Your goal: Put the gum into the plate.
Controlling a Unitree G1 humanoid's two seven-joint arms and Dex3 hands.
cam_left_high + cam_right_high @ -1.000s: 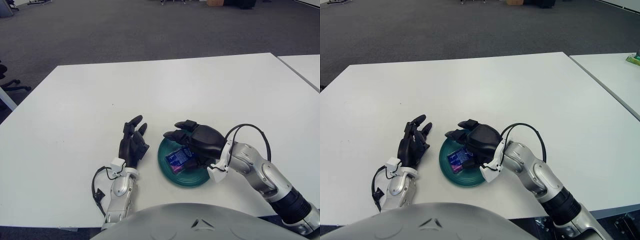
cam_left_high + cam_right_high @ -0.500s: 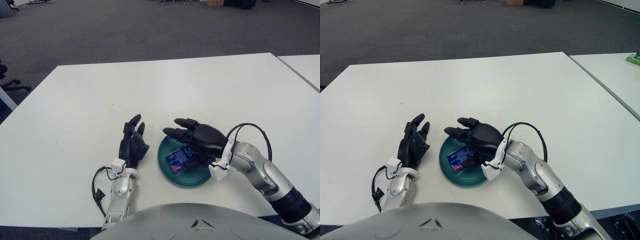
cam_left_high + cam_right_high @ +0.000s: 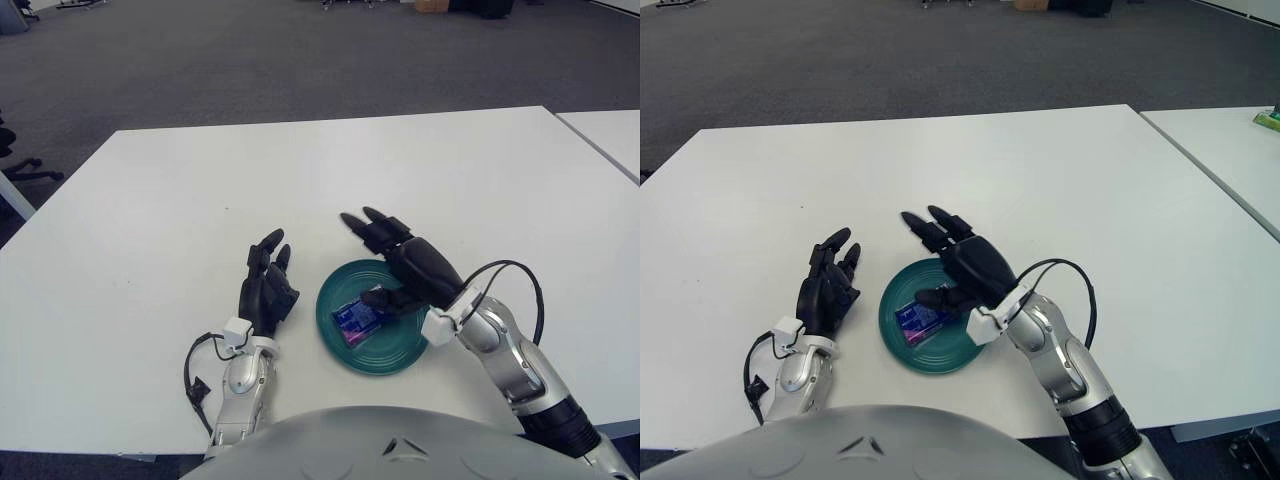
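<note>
The gum [image 3: 358, 314] is lying in the green plate [image 3: 385, 355] at lower centre of the white table [image 3: 330, 170], which is filling most of the frame, with grey carpet [image 3: 250, 60] running across the top. The right hand [image 3: 405, 258] is hovering over the plate's far rim, fingers spread and grasping nothing. The left hand [image 3: 266, 288] is showing just left of the plate, fingers relaxed.
</note>
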